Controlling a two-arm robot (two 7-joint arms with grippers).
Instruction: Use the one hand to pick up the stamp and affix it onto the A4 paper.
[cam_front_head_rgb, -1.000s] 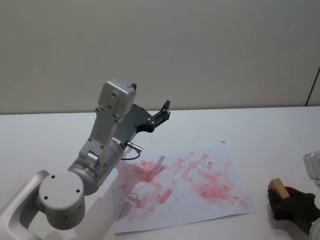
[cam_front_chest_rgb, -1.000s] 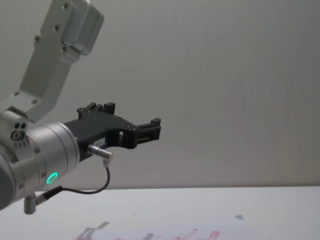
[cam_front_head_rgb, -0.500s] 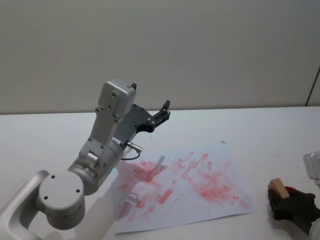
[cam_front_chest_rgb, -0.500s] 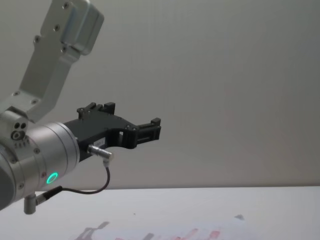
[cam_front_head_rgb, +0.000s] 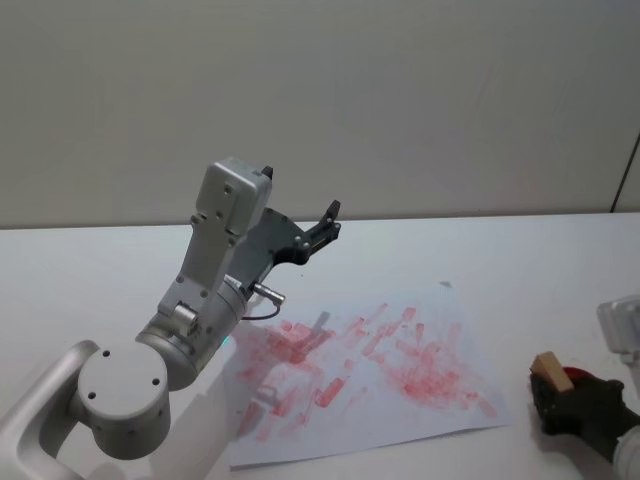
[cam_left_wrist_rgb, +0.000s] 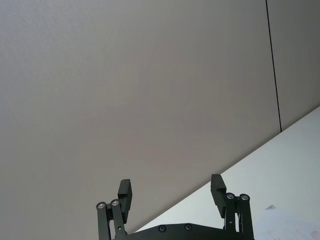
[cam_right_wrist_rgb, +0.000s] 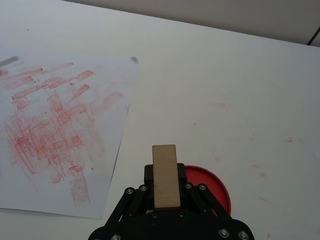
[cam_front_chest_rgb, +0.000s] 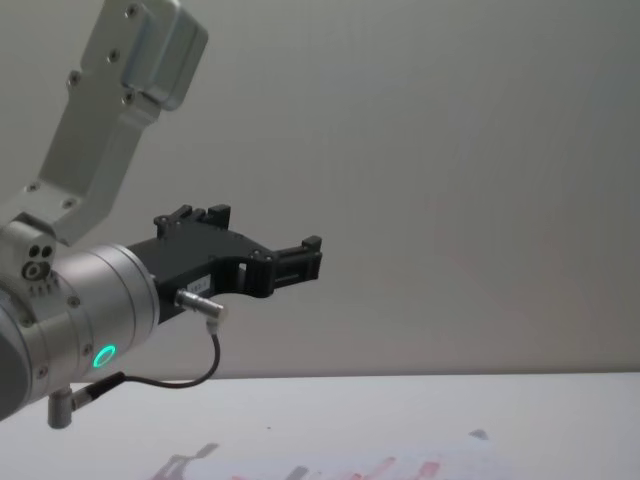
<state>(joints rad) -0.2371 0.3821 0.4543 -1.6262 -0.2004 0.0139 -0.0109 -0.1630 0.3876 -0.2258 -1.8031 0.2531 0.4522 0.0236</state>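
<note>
The stamp (cam_front_head_rgb: 552, 371), a small pale wooden block, is held upright in my right gripper (cam_front_head_rgb: 558, 392) at the table's front right, just right of the A4 paper (cam_front_head_rgb: 370, 370). In the right wrist view the stamp (cam_right_wrist_rgb: 165, 175) stands between the black fingers of the right gripper (cam_right_wrist_rgb: 165, 181), above a red ink pad (cam_right_wrist_rgb: 214, 191), with the paper (cam_right_wrist_rgb: 55, 110) off to one side. The white sheet is covered with red-pink marks. My left gripper (cam_front_head_rgb: 328, 222) hangs open and empty, raised high over the paper's far left corner.
The left arm's silver links and green ring (cam_front_chest_rgb: 103, 355) stand over the table's left side. The white table (cam_front_head_rgb: 520, 260) spreads around the paper, with a plain wall behind. The paper's far edge (cam_front_chest_rgb: 400, 467) shows low in the chest view.
My right gripper has shifted slightly left with the stamp, closer to the paper's right edge. The left arm has not moved.
</note>
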